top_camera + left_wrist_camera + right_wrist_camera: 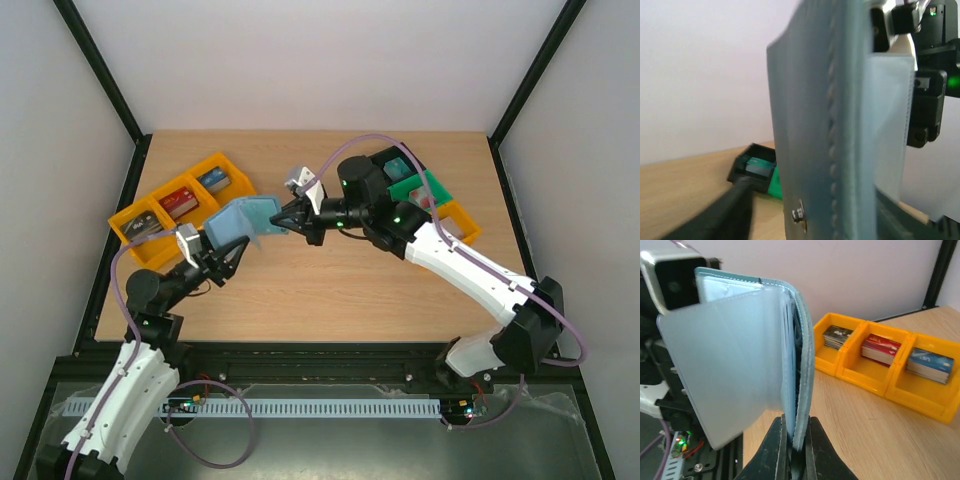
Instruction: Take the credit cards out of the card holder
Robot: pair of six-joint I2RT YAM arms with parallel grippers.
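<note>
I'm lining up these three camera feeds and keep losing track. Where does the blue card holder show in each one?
Top external: card holder left of centre, just right of the orange trays.
Left wrist: card holder fills the middle, close and blurred.
Right wrist: card holder centre-left, standing open, orange trays to its right.
Shared landmark: the orange trays, in top and right wrist views; absent from left wrist.
</note>
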